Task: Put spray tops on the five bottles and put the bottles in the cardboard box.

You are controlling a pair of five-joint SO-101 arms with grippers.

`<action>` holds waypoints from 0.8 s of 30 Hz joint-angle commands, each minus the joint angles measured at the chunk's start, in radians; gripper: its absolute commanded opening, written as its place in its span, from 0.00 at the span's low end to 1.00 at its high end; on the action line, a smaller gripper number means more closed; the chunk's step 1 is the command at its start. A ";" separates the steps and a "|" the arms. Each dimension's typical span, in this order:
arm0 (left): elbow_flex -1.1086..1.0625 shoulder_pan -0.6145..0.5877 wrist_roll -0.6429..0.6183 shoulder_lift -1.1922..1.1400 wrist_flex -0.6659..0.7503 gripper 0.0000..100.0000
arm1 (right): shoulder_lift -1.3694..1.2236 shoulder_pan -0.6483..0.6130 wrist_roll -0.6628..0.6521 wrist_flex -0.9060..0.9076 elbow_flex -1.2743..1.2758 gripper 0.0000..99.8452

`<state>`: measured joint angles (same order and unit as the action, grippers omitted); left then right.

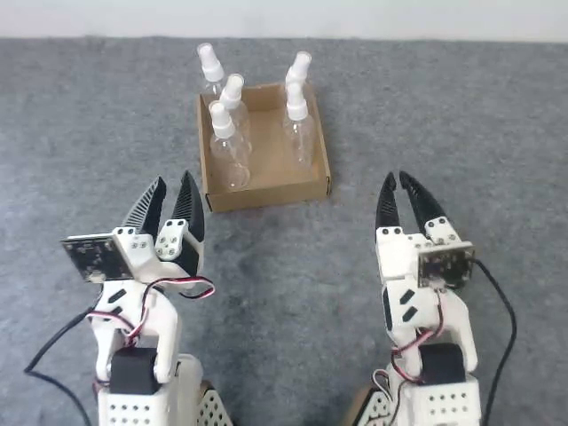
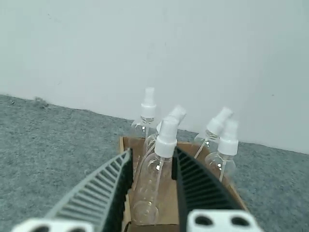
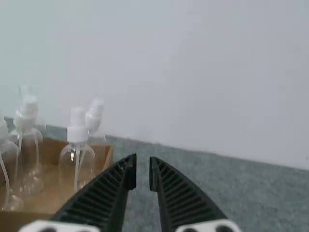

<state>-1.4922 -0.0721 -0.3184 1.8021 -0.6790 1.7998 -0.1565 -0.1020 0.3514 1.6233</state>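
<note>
judging from the five bottles (image 1: 229, 149), all capped and apparently standing in the cardboard box (image 1: 266, 192), the task looks finished. the left tool (image 1: 174, 181) is open and empty, the right tool (image 1: 396, 177) barely parted and empty. both sit well short of the box on the desk (image 1: 461, 115), and any retreat should avoid nudging it.

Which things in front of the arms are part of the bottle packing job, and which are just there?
Part of the job:
five bottles with spray tops on
cardboard box
left gripper and right gripper, both holding nothing

Just there:
grey carpet covering the table
white wall behind
</note>
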 commanded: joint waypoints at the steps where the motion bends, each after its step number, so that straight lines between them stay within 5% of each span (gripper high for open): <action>1: 0.013 0.000 0.008 0.018 -0.003 0.13 | 0.016 0.013 0.014 -0.004 0.043 0.01; 24: 0.013 -0.003 0.008 0.018 -0.003 0.13 | 0.015 0.005 0.017 0.584 0.060 0.01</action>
<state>-1.4922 -0.0721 -0.3184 1.8021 -0.6790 1.7983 -0.1611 -0.0959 0.8761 1.6632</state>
